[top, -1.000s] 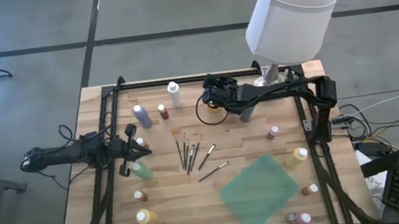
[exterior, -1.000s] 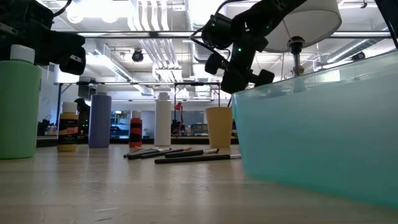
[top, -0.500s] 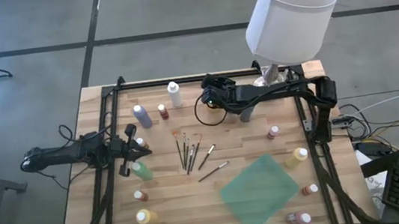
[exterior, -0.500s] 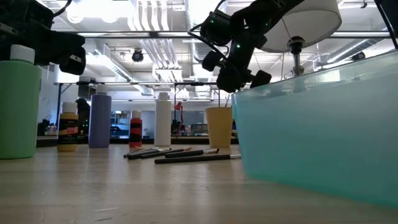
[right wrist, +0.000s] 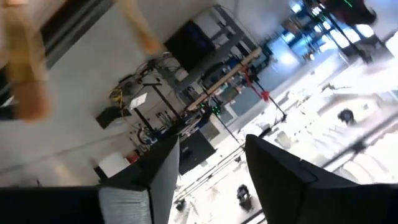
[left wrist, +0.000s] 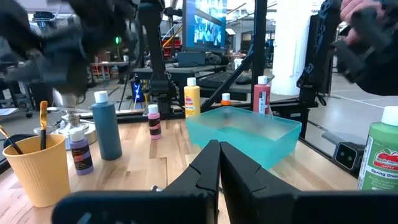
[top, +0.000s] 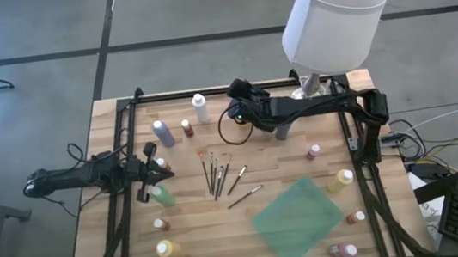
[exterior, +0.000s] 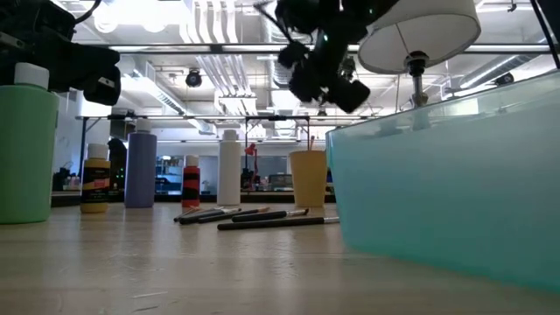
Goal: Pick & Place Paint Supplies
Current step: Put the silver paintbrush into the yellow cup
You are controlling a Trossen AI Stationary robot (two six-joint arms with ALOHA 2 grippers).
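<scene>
On the green bottle (left wrist: pixel 380 155) at the edge of the left wrist view, the label is reading "Spring Green"; no other writing is legible.

The left gripper (top: pixel 143 175) is sitting at the left side of the wooden surface (top: pixel 286 170), its jaws pressed together with nothing between them. The right gripper (top: pixel 237 103) is hanging in the air over the far middle of the surface, near the yellow cup (exterior: pixel 308 178); its jaws are standing apart and are holding nothing.

The paint supplies are lying spread over the surface. From above, a white bottle (top: pixel 201 107), a lavender bottle (top: pixel 163 133) and a small red bottle (top: pixel 187 128) are standing at the far left, the brushes (top: pixel 219 175) are lying in a loose bunch in the middle, and the teal bin (top: pixel 297 219) is sitting toward the near right with small bottles around it.

The left wrist view is showing what the overhead one is not: two brushes (left wrist: pixel 42 121) standing in the yellow cup, with a purple bottle (left wrist: pixel 79 149) and a blue bottle (left wrist: pixel 106 127) beside it. The low view is showing the lamp (exterior: pixel 420 31) above the bin's far wall.
</scene>
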